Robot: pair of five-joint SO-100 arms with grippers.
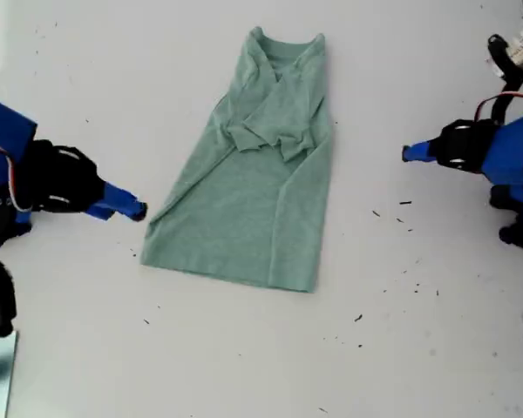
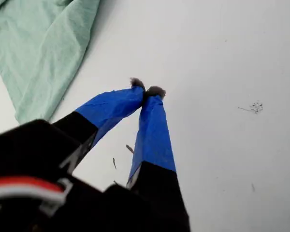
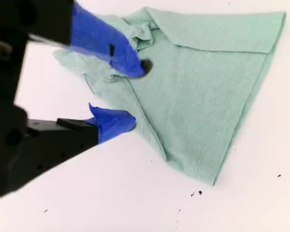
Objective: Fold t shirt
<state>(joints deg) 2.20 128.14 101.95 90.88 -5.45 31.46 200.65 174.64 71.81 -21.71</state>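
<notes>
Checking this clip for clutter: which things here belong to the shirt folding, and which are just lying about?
Part of the job: t shirt; my first gripper, shut; my second gripper, open.
Lying about: dark specks on the white table; wired hardware at the exterior view's upper right corner.

It looked like a robotics lab or test setup: a plain white bench (image 1: 244,366), dotted with small dark specks, with two blue-and-black arms mounted at the exterior view's left and right edges, and red wiring (image 1: 499,100) exposed on both.
</notes>
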